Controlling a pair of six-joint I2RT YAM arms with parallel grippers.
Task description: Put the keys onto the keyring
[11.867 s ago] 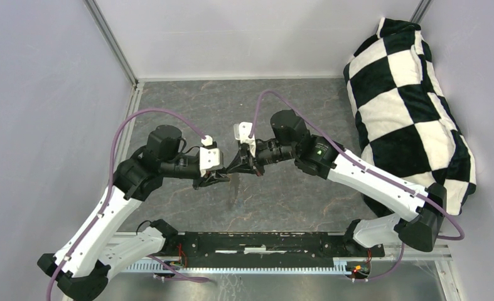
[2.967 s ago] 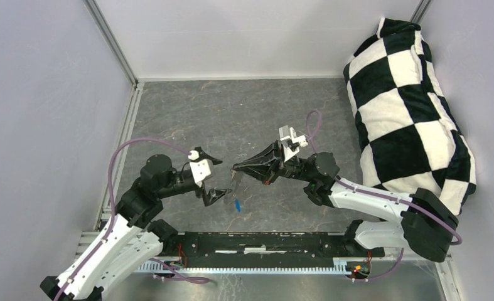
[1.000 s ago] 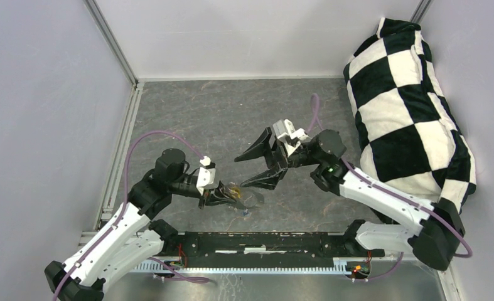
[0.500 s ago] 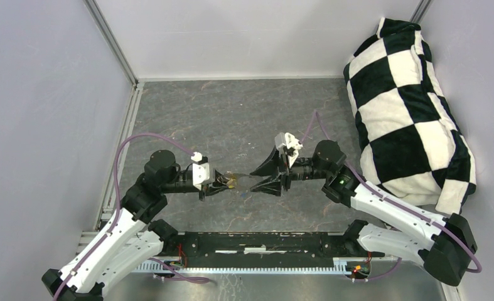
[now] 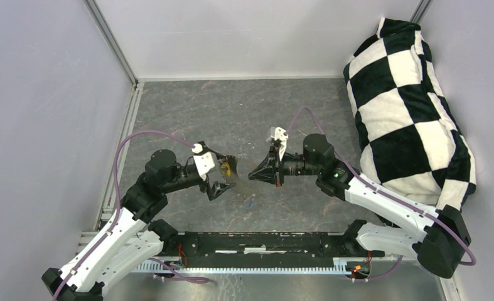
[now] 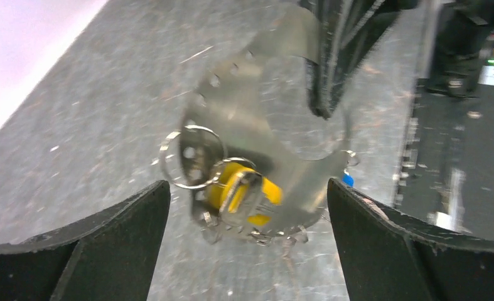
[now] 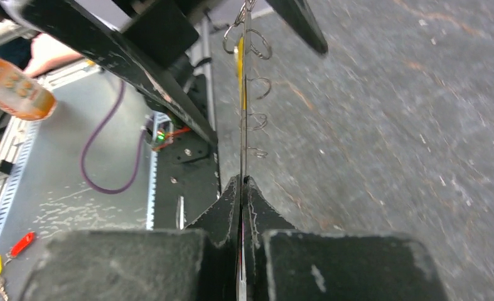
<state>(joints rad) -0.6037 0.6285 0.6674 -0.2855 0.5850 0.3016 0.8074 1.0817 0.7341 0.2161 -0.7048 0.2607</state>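
The keyring (image 5: 240,174) is a thin silver curved band with holes and small wire rings, held above the table. My right gripper (image 5: 253,175) is shut on its right end; the right wrist view shows the keyring (image 7: 243,106) edge-on, pinched at the gripper (image 7: 243,185). A yellow-headed key (image 6: 247,191) hangs from a small ring on the keyring (image 6: 257,119). My left gripper (image 6: 249,251) is open, its fingers wide on either side of the band's left end and not touching it. The blue key (image 5: 252,202) hangs from the keyring, also seen as a blue key (image 6: 348,180) past the band.
A black-and-white checkered cushion (image 5: 407,106) fills the right side against the wall. The black base rail (image 5: 263,244) runs along the near edge. Grey walls with a metal rail (image 5: 115,47) close the left and back. An orange bottle (image 7: 12,84) lies off the table.
My left gripper has opened and let go of the keyring. My right gripper has shut on the band's other end and now holds it, slightly nearer to the base rail.
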